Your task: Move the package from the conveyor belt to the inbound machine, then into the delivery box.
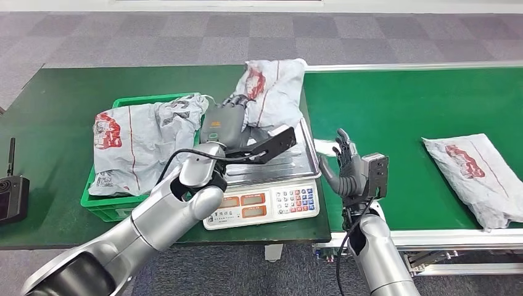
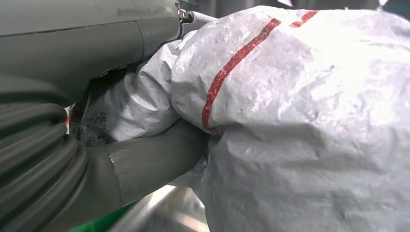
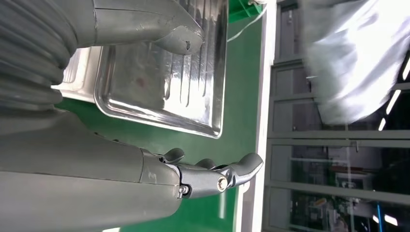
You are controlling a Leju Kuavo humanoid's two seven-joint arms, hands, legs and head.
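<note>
My left hand grips a crumpled grey package with red print by its near edge. The package hangs over the far end of the scale's steel tray. Seen from the left wrist, my thumb and palm clamp the grey package just above the tray. A second grey package lies flat on the green conveyor belt at the right. My right hand is held upright and open at the belt's near left corner, holding nothing. Its fingers are spread beside the steel tray.
The white scale with keypad stands at the table's front edge. Left of it a green basket holds another grey package. A black handset sits at the table's far left. The conveyor's metal side rail runs along the front right.
</note>
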